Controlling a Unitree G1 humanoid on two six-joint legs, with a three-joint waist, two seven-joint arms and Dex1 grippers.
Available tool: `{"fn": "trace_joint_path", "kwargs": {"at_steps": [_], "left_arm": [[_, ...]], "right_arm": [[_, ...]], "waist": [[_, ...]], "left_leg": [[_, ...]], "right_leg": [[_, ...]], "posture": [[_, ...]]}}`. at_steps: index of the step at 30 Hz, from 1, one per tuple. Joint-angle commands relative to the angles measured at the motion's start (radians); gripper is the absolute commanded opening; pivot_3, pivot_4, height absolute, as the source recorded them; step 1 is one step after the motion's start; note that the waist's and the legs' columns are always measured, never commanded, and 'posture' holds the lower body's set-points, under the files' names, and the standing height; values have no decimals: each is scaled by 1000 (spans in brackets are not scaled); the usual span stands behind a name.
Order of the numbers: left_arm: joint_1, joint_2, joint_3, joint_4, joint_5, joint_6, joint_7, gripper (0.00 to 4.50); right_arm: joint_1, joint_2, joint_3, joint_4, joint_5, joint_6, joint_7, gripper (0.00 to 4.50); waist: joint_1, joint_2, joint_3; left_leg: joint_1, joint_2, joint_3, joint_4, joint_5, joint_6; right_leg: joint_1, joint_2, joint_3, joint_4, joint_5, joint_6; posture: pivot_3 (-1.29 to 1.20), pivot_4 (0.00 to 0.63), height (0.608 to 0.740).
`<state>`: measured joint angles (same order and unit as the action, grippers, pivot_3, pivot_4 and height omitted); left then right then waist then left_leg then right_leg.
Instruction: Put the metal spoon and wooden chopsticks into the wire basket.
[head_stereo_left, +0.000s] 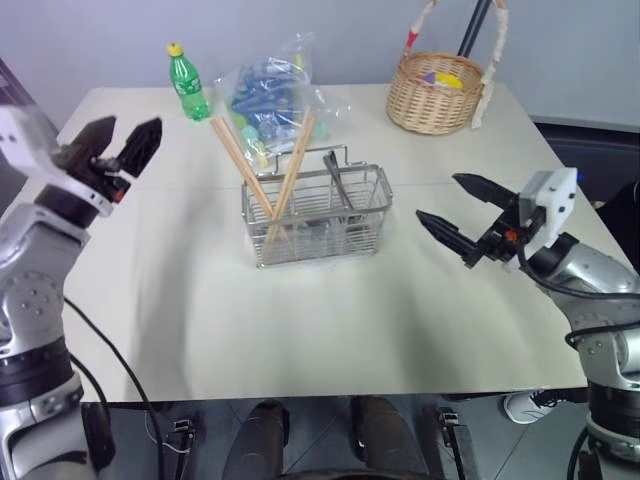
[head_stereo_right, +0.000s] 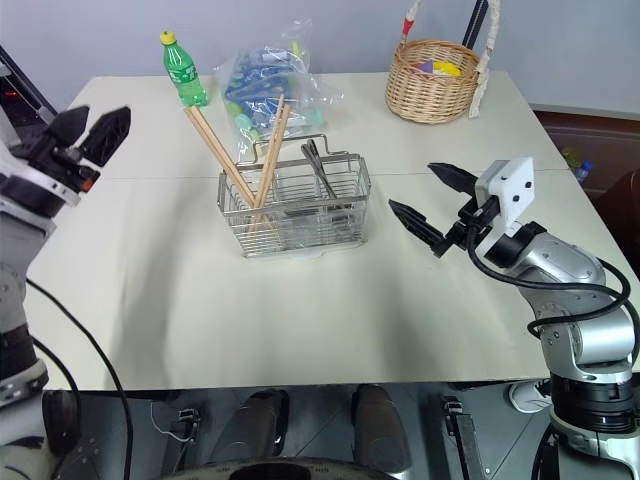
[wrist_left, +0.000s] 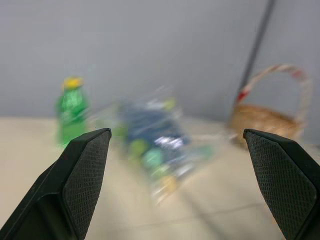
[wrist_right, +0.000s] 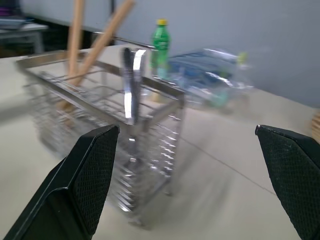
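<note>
The wire basket (head_stereo_left: 318, 215) stands in the middle of the table. Two wooden chopsticks (head_stereo_left: 245, 165) stand crossed in its left part, with their tops sticking out well above the rim. The metal spoon (wrist_right: 131, 85) leans upright in its right part. My left gripper (head_stereo_left: 128, 135) hangs open and empty above the table's left side, well clear of the basket. At the basket's right, a short gap away, my right gripper (head_stereo_left: 438, 197) is open with its fingers pointing at the basket and nothing between them.
Along the table's far side are a green bottle (head_stereo_left: 187, 82) with a yellow cap, a clear plastic bag (head_stereo_left: 270, 95) of blue and green items just behind the wire basket, and a round wicker basket (head_stereo_left: 436, 92) at the far right. The table's front edge (head_stereo_left: 330, 392) is near me.
</note>
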<state>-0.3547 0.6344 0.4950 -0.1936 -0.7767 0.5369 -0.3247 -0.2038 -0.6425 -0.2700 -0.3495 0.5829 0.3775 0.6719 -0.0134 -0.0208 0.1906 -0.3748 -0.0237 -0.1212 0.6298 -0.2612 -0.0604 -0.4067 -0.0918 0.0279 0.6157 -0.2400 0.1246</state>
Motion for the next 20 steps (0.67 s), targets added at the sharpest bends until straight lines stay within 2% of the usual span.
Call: {"fn": "trace_joint_path", "kwargs": {"at_steps": [1,5,10,15,20], "left_arm": [[72,-35,15,-30,86,-75,30,4450],[183,-101,-38,-40,190,-145,42,4450],[275,-179,-74,-106,229,-168,56,4450],[337,-199,-97,-193,155,-112,-13,4450],[390,-142,-72,-258,43,-45,-123,4450]], "right_arm": [[9,34,-35,12,-40,-61,-49,4500],[25,84,-51,65,-109,-123,-122,4500],[52,127,-50,58,-125,-138,-168,4500],[101,132,-38,20,-98,-111,-152,4500],[141,115,-42,-34,-46,-64,-118,4500]], "waist": [[0,0,0],[1,0,0],[2,0,0],[0,1,0],[-3,2,0]], "left_leg": [[0,0,0,0,0,0],[0,0,0,0,0,0],[0,0,0,0,0,0],[0,0,0,0,0,0],[0,1,0,0,0,0]], "right_leg": [[0,0,0,0,0,0],[0,0,0,0,0,0],[0,0,0,0,0,0],[0,0,0,0,0,0],[0,0,0,0,-2,-3]], "posture": [[0,150,740],[0,150,740],[0,150,740],[0,150,740],[0,150,740]]}}
